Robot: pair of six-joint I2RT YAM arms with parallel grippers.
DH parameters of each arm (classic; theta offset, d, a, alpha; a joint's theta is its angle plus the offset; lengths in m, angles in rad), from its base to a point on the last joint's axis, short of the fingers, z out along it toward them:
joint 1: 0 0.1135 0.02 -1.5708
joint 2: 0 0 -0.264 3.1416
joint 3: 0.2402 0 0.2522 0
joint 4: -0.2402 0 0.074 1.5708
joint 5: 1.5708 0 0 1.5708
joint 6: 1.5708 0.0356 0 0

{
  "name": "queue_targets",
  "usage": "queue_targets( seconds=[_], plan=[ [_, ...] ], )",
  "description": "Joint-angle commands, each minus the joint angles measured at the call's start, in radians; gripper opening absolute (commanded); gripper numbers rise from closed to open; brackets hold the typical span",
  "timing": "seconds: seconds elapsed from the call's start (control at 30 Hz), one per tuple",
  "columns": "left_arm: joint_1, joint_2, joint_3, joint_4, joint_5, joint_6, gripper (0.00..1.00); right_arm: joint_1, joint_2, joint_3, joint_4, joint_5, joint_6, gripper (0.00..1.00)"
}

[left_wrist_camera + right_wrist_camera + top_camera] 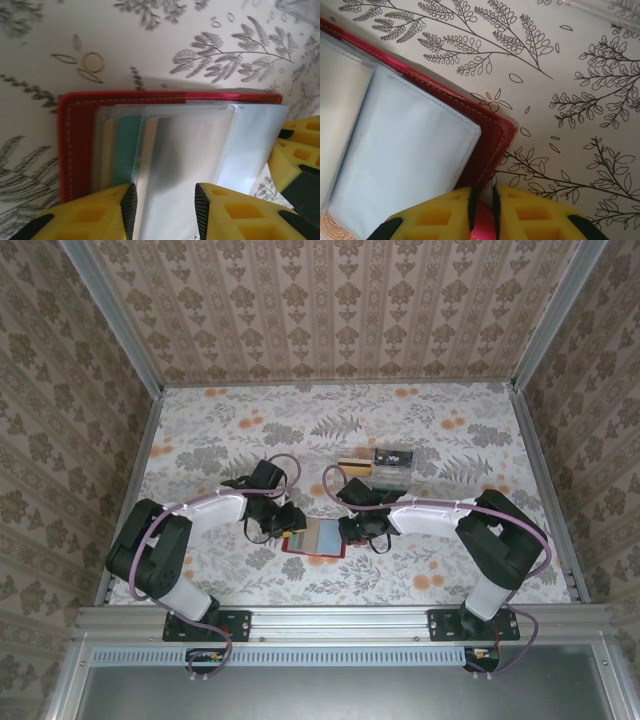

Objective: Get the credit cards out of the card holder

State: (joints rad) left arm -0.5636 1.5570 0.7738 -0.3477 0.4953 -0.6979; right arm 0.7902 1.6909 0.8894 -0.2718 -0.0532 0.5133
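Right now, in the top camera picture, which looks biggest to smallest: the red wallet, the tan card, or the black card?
1. Largest: the red card holder.
2. Then the black card and the tan-gold card: both small, about alike, too close to rank.

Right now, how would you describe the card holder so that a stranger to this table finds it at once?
On the flowered table, look in its near half, between the left gripper and the right gripper. There the card holder lies open and flat. It alone is red, with clear sleeves and a teal card inside; the box behind it is transparent.
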Motion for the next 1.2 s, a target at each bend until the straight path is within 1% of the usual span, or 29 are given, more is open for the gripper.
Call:
queue_targets(
  seconds=[0.0,0.17,0.2,0.3,0.33,0.43,0.7,0.73,0.9,1.0,1.17],
  plan=[
    [-0.012,0.015,-0.015,0.017,0.036,0.015,0.50,0.014,0.046,0.002,-0.002,-0.017,0.014,0.21],
    [-0.016,0.010,-0.014,0.026,0.052,0.015,0.51,0.014,0.047,-0.002,0.001,-0.015,0.015,0.21],
    [-0.018,0.009,-0.013,0.028,0.054,0.017,0.55,0.013,0.047,-0.004,0.002,-0.015,0.016,0.21],
    [-0.021,0.005,-0.010,0.029,0.063,0.023,0.75,0.012,0.050,-0.008,0.007,-0.015,0.019,0.21],
    [-0.022,0.003,-0.013,0.030,0.065,0.023,0.80,0.013,0.051,-0.007,0.008,-0.014,0.021,0.21],
    [-0.028,-0.003,-0.013,0.036,0.071,0.027,0.88,0.013,0.051,-0.008,0.009,-0.016,0.021,0.21],
    [-0.033,-0.026,-0.015,0.033,0.066,0.029,0.97,0.013,0.044,-0.014,0.010,-0.008,0.025,0.21],
    [-0.033,-0.029,-0.016,0.030,0.064,0.028,1.00,0.013,0.041,-0.016,0.009,-0.004,0.027,0.22],
    [-0.032,-0.052,-0.009,0.025,0.064,0.036,1.00,0.011,0.027,-0.018,0.004,0.006,0.029,0.23],
    [-0.032,-0.059,0.001,0.025,0.092,0.040,1.00,0.007,0.014,-0.017,-0.001,0.016,0.034,0.23],
    [-0.019,-0.091,0.017,-0.005,0.088,0.052,1.00,0.000,-0.024,-0.013,-0.014,0.035,0.045,0.25]
  ],
)
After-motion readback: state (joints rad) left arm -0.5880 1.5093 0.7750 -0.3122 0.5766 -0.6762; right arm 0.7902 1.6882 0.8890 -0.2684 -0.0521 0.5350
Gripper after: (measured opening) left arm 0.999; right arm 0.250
